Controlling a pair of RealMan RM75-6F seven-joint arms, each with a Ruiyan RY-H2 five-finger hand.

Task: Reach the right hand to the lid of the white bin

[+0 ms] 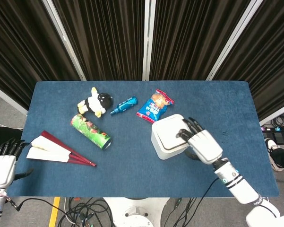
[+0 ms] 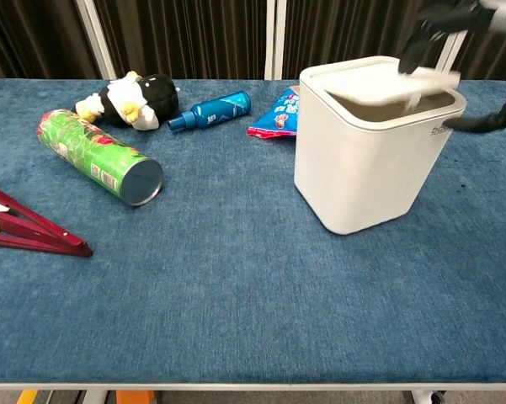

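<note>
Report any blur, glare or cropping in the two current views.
Head view: evenly lit and sharp, no glare; the left hand is cut by the frame's left edge. Chest view: the right hand is motion-blurred and cropped at the top-right corner above the white bin, whose lid is tilted; table items are sharp.

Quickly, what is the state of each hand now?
Left hand: open, holding nothing.
Right hand: on the bin lid, grip cannot be told.

Blue-topped table (image 1: 61, 170) w/ dark pleated curtains (image 1: 104, 38) behind.
</note>
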